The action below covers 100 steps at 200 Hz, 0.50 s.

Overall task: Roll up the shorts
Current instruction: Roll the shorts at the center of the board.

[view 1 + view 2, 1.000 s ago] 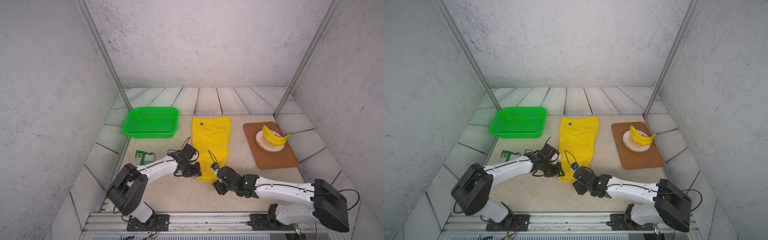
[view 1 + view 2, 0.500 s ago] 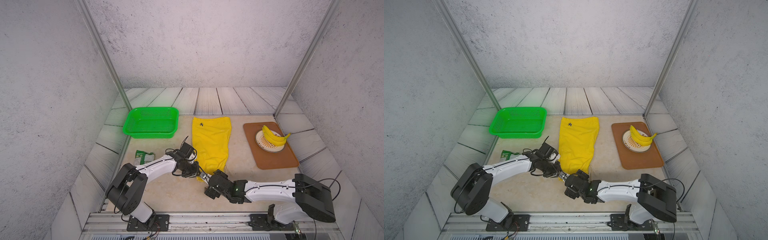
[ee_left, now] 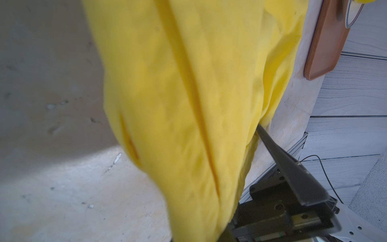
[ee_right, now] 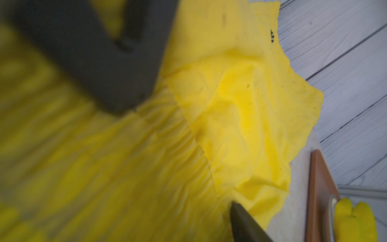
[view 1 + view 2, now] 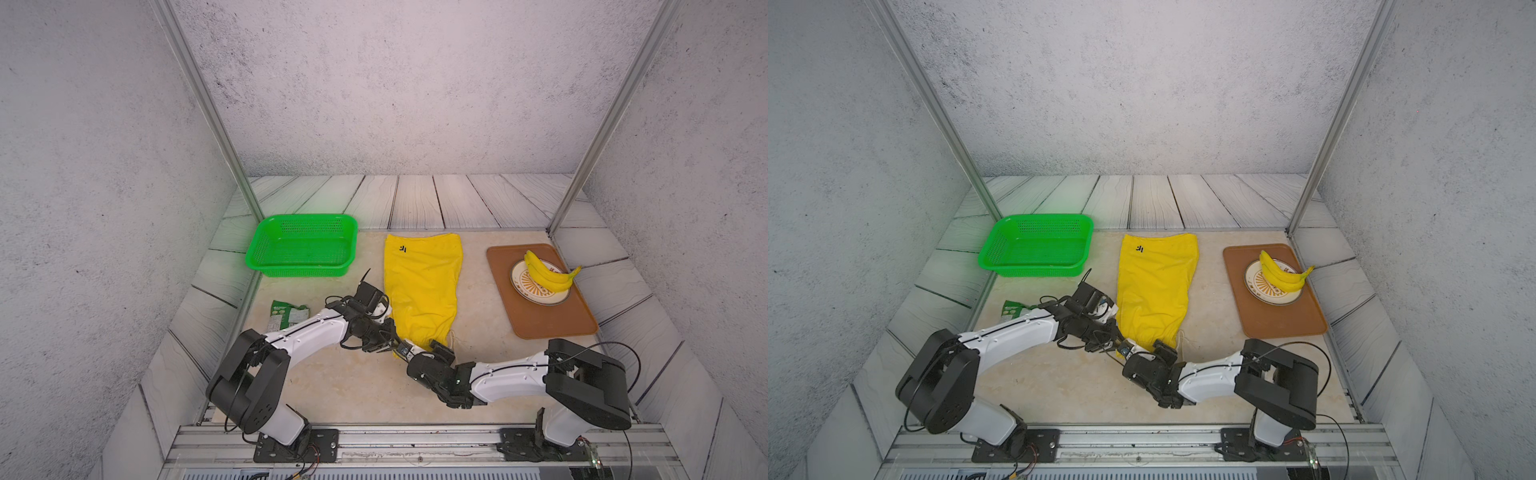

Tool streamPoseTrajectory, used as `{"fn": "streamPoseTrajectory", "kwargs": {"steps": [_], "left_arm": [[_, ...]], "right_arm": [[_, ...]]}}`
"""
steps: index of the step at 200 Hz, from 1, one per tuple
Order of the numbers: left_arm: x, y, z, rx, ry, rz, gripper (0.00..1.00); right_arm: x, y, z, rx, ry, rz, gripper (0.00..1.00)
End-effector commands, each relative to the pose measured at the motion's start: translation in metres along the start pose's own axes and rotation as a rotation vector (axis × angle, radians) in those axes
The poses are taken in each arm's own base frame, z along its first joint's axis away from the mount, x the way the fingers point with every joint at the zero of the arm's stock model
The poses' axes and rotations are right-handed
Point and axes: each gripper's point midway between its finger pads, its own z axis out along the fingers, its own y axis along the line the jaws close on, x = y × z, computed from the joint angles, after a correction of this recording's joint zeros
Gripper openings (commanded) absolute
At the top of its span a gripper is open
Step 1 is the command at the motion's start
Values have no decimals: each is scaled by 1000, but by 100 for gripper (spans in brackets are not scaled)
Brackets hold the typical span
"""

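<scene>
counter [image 5: 353, 386] of pale, marbled beige sits in the middle of the cell, with grey plank-patterned panels [image 5: 415, 199] sloping up around it, rough grey walls on three sides and two slim metal posts at the far corners. a metal rail [image 5: 415, 436] across the near edge carries both arm bases.

the shorts [image 5: 422, 286] lie mostly flat in the centre of the counter, black logo [image 5: 402, 248] at the far end and gathered waistband at the near end, with the whitish drawstring [image 5: 451, 336] trailing off the near right corner.

left pincer [image 5: 390, 338] is a little above the counter, holding up the near left corner of the waistband, jaws together on the cloth. in the left wrist view the shorts [image 3: 188, 104] rise right up to the camera. right pincer [image 5: 424, 348] is just beside it at the same near edge, jaws apart. in the right wrist view the waistband folds of the shorts [image 4: 240, 115] run between its two fingers.

at the far left stands a green basket [image 5: 299, 272], with a green packet [image 5: 286, 313] nearer. on the right a brown tray [image 5: 552, 320] holds a plate [image 5: 519, 286] with bananas [image 5: 548, 276] on it.
</scene>
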Motion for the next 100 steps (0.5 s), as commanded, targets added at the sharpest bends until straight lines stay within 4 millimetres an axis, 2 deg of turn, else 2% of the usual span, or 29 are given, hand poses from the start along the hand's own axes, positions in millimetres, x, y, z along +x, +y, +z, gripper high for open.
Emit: {"fn": "streamPoseTrajectory", "kwargs": {"steps": [1, 14, 22, 45, 65, 100], "left_arm": [[1, 6, -4, 5, -9, -28, 6], [0, 12, -4, -7, -16, -36, 16], [-1, 16, -3, -23, -22, -47, 26], [-1, 32, 2, -53, -26, -79, 41], [-2, 48, 7, -96, -31, -110, 46], [-3, 76, 12, -178, -41, -142, 45]], "right_arm": [[-4, -9, -7, 12, 17, 6, 39], [-3, -4, -10, -30, 35, -3, 24], [-2, 0, -12, -61, 46, -7, 17], [0, 10, -14, -129, 75, -28, 14], [3, 21, -16, -195, 105, -71, 13], [2, 40, -25, -335, 198, -139, 4]]}}
